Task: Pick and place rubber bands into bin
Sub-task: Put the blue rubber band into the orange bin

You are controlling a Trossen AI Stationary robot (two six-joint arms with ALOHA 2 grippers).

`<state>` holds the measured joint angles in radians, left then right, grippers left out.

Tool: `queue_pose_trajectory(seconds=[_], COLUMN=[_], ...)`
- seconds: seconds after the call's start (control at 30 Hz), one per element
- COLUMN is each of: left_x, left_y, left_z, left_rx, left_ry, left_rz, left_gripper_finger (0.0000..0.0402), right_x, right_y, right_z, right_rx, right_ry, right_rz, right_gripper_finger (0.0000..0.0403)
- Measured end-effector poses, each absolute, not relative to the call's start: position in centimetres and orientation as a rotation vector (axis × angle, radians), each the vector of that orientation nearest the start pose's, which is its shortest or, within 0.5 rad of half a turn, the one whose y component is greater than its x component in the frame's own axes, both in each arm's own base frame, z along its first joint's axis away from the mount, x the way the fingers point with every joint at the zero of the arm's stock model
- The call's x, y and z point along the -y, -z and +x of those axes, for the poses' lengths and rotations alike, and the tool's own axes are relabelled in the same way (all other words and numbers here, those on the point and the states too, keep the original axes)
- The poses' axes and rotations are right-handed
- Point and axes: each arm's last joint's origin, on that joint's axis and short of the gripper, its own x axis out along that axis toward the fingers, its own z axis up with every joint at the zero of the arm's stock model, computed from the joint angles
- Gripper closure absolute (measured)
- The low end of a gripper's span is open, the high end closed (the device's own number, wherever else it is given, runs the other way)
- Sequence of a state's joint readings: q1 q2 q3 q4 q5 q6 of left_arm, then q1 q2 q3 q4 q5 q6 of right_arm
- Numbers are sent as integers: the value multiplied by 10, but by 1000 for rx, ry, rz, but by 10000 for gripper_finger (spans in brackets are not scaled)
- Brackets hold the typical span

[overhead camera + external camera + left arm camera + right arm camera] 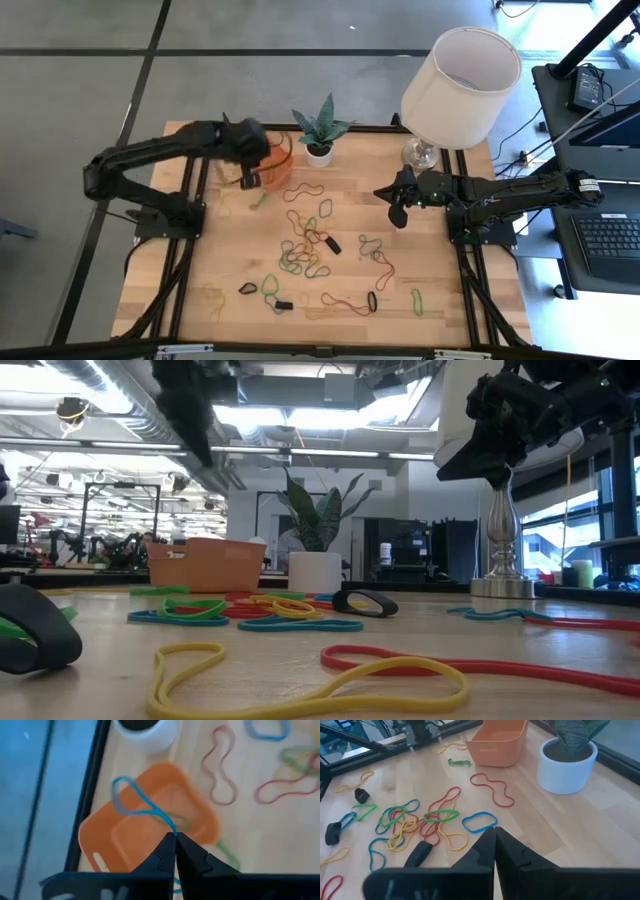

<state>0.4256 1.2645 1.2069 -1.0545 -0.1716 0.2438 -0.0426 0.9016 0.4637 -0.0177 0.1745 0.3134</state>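
Observation:
The orange bin [150,822] rests by its base on the wooden table at the far left, next to the white plant pot [319,153]. My left gripper [174,839] hangs above the bin [284,162], shut on a blue rubber band [131,800]. Many more rubber bands [305,250] in red, green, yellow, blue and black lie flat across the middle and near part of the table [420,822]. Over the table's right side, clear of the wood, my right gripper [494,834] is shut with nothing in it [398,215]. My left gripper pinches the blue band near one end of its loop [169,826] between its two fingertips. The fingers slant steeply down from above. The loop reaches out past the fingertips, slack and lifted clear, over the bin's inside.
A table lamp with a white shade [460,75] stands at the far right, and the plant pot [567,765] is just right of the bin [497,740]. Black frame rails [190,260] run along the table's left and right sides. A green band [459,763] lies just in front of the bin.

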Motion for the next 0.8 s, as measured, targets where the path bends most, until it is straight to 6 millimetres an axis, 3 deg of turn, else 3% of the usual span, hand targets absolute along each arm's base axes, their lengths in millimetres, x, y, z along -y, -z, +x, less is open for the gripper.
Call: queue_pose_trajectory(seconds=[0.17,0.4,0.63,0.8], left_x=[-142,-184,-206,-209], left_y=[-285,-219,-175,-165], left_z=[214,219,225,226], left_rx=[-1259,-1378,-1455,-1486], left_ry=[-360,-362,-440,-437], left_rz=[-42,-168,-321,-344], left_gripper_finger=[399,399,398,373], right_x=[13,13,13,14], right_y=[-220,-221,-221,-221], right_z=[190,191,191,191], right_rx=[-406,-381,-379,-371], right_ry=[282,295,304,327], right_rz=[279,353,354,372], right_gripper_finger=[393,393,393,393])
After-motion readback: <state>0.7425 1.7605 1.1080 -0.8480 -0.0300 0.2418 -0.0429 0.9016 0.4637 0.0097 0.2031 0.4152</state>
